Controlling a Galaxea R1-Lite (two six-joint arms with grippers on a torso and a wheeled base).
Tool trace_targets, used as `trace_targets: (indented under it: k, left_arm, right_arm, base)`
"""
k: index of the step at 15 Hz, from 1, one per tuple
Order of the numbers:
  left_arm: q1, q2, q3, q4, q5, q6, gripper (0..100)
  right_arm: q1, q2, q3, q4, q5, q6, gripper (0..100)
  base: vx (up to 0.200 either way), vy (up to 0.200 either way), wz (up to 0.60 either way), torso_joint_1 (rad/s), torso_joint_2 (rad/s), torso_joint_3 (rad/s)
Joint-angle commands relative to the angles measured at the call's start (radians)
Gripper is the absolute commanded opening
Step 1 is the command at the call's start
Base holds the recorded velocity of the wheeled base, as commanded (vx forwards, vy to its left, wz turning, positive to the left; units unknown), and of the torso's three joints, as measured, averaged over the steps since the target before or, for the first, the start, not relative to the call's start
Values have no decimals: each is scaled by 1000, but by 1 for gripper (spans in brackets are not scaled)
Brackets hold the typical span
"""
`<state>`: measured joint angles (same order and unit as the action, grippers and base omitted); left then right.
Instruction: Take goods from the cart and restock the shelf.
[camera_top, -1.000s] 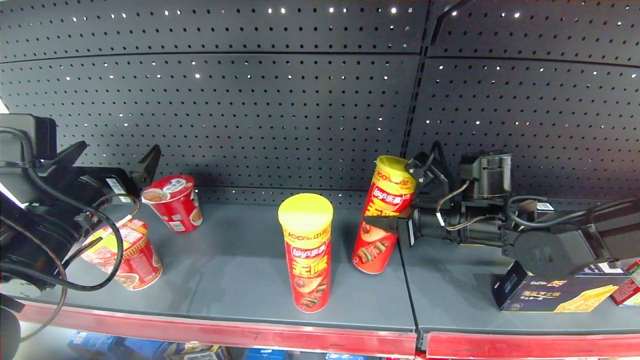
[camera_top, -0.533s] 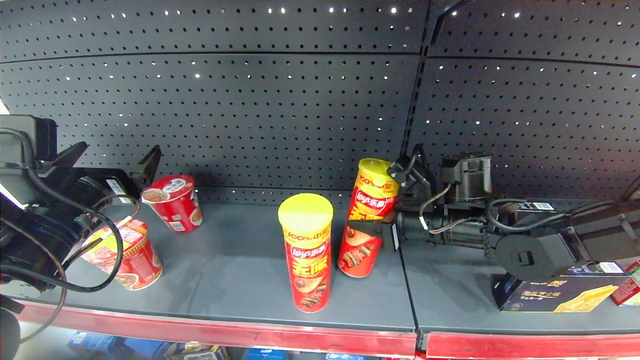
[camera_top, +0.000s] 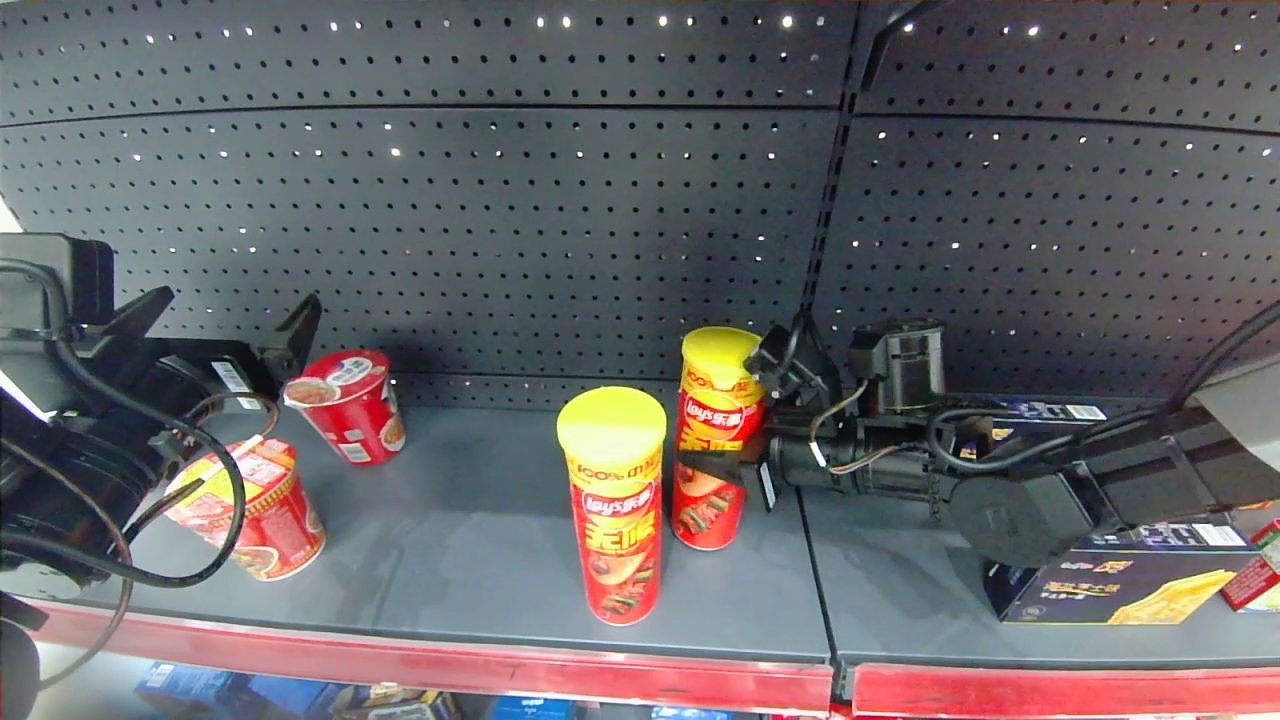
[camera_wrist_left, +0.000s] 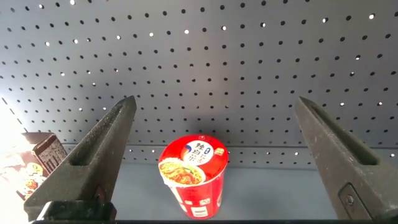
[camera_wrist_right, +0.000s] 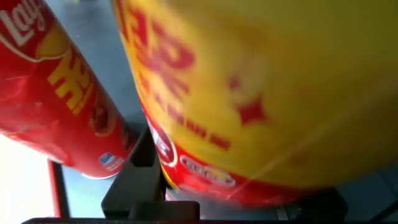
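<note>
Right end effector (camera_top: 735, 415) around chip can (camera_top: 705, 510) on shelf (camera_top: 450, 545), beside second can (camera_top: 612, 500)

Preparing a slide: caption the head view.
Right gripper holds a chip can behind a second can on the grey shelf.

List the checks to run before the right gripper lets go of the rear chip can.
1. Stance of the rear red cylindrical chip can with yellow lid: ok, it stands near vertical.
2. Its base seated on the grey metal shelf: cannot tell; contact is not clear.
3. Gap to the front red chip can with yellow lid: ok; shelf shows between them in the right wrist view.
4. Hold of the right gripper: ok, shut on the rear can.
5. Position of the left gripper: ok, open, off to the left, facing the red noodle cup.
</note>
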<state>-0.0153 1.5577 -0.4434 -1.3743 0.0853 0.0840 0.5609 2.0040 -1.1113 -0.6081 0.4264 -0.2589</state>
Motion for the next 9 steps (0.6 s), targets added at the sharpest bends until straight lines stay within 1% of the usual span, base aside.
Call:
trace_targets:
  k: [1, 3, 6, 9]
  left_arm:
    - [0, -1, -1, 0, 1, 0, 100]
    - [0, -1, 0, 0, 1, 0, 100]
    - [0, -1, 0, 0, 1, 0, 100]
    - [0, -1, 2, 0, 1, -1, 100]
  right_arm:
    - [-1, 42, -41, 7, -3, -10, 0]
    - [-2, 58, -67, 7, -3, -10, 0]
    - [-2, 108, -145, 7, -18, -25, 0]
    - [-1, 117, -154, 13, -29, -29, 0]
  base:
    - [0, 0, 0, 0, 0, 0]
    - [0, 0, 0, 0, 0, 0]
    - [0, 0, 0, 0, 0, 0]
    - [0, 0, 0, 0, 0, 0]
